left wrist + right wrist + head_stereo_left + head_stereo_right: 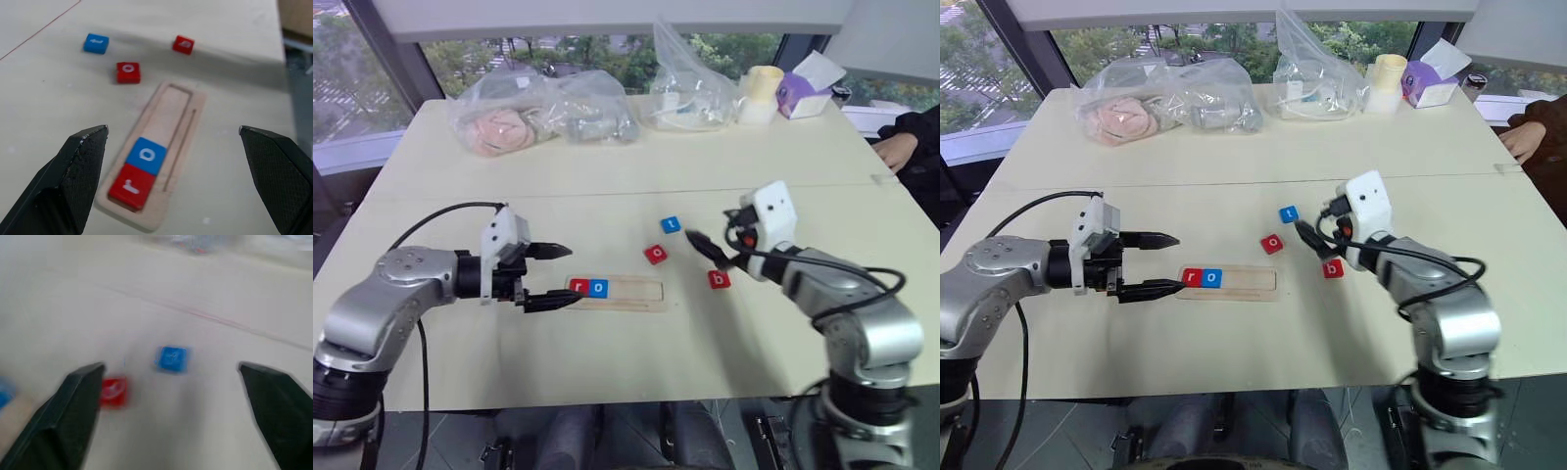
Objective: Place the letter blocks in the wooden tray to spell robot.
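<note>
Holding nothing, my left gripper (551, 277) sits at the left centre of the frame, its two fingers spread wide apart, just at the left end of the tray (631, 293). The tray lies flat on the table (607, 362), in the middle of the frame. Inside its recess, at the left end, the red r (578, 287) and the blue o (598, 288) lie side by side, touching; the other part of the recess is bare wood.

My right gripper (703, 248) is right of centre, raised over the table, fingers also spread and empty. Just below and right of it lies the red b (719, 279), on the table, apart from the tray. The red o (656, 255) lies a little above the right end of the tray, tilted. The blue t (671, 225) is just above it, near my right fingers.

At the top of the frame I see plastic bags (543, 110), a pale roll (760, 93) and a purple box (803, 95). A person's hand (897, 150) rests at the right edge.
</note>
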Controlling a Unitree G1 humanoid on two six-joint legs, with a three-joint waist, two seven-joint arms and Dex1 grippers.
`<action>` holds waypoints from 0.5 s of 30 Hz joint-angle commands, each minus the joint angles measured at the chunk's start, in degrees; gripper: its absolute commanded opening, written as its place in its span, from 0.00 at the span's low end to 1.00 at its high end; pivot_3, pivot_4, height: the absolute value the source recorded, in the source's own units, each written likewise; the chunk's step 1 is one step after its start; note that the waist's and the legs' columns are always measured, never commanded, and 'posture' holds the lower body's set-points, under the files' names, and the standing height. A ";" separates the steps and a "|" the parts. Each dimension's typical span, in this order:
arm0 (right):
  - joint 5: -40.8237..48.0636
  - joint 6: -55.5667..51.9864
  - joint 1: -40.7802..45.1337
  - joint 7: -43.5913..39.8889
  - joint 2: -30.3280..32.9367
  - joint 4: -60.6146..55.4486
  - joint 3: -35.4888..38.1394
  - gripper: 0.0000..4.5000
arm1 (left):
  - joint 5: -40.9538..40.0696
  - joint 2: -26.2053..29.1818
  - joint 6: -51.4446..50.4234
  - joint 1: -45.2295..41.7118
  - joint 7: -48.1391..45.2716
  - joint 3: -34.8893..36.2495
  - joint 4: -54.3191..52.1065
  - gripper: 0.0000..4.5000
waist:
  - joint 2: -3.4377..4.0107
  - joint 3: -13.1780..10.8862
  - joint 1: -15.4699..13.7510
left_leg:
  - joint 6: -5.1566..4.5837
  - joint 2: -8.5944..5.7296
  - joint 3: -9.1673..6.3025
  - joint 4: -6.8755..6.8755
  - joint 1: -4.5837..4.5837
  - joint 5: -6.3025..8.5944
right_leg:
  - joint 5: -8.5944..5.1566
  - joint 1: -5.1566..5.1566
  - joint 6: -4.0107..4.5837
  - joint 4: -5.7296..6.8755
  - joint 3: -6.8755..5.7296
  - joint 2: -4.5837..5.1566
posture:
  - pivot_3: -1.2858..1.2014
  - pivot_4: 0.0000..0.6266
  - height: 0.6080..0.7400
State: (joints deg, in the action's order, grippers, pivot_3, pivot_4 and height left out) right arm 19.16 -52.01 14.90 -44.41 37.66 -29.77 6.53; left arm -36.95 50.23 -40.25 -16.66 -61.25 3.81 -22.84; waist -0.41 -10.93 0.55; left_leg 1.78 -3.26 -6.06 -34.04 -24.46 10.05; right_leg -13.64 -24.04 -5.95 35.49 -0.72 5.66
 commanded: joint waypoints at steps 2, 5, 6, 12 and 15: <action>-3.93 28.32 -2.64 -20.79 10.17 14.98 -6.10 0.98 | -0.31 1.59 0.00 0.27 -0.48 0.59 -2.05 1.00 | -0.11 -0.05 0.70 | -0.07 0.05 0.12 0.00 0.04 0.05 | 0.01 0.04 -0.02 -0.06 0.01 0.00 | 0.52 0.24 1.00; -6.81 39.78 2.29 -24.47 10.50 28.76 -8.47 0.98 | -0.38 2.74 -0.05 2.30 -0.92 0.79 -4.10 1.00 | -0.13 -0.08 2.00 | -0.07 0.16 0.34 -0.01 0.13 0.05 | 0.16 0.00 0.04 -0.03 0.12 -0.04 | 0.52 0.24 1.00; -7.40 42.38 4.13 -25.48 10.23 32.79 -9.16 0.98 | 0.41 3.95 0.25 3.65 -1.56 0.35 -5.16 1.00 | -0.12 -0.08 1.99 | -0.07 0.19 0.35 -0.04 0.14 0.05 | 0.22 0.00 0.12 -0.02 0.13 -0.06 | 0.52 0.24 1.00; -9.93 51.75 11.02 -29.29 7.72 47.51 -12.39 0.98 | 3.99 5.99 3.30 8.08 -2.27 -2.71 -8.83 1.00 | -0.19 -0.14 1.33 | -0.07 0.21 0.38 -0.05 0.11 0.04 | 0.34 -0.06 0.32 0.01 0.20 -0.10 | 0.52 0.24 1.00; -10.90 54.55 13.33 -30.42 6.50 51.96 -13.48 0.98 | 4.06 4.93 3.33 7.72 -1.34 -3.00 -8.42 1.00 | -0.19 -0.15 0.39 | -0.06 0.18 0.40 -0.07 0.10 0.04 | 0.35 -0.06 0.32 0.00 0.23 -0.09 | 0.52 0.24 1.00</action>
State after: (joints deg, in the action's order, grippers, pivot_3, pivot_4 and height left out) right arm 8.55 0.39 26.63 -74.04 44.18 20.87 -7.08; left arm -33.03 55.48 -37.81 -8.55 -63.19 0.42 -30.16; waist -0.60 -11.08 0.93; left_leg 1.72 -3.09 -5.65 -34.13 -24.36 10.09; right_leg -13.29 -24.10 -5.64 35.49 -0.49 5.57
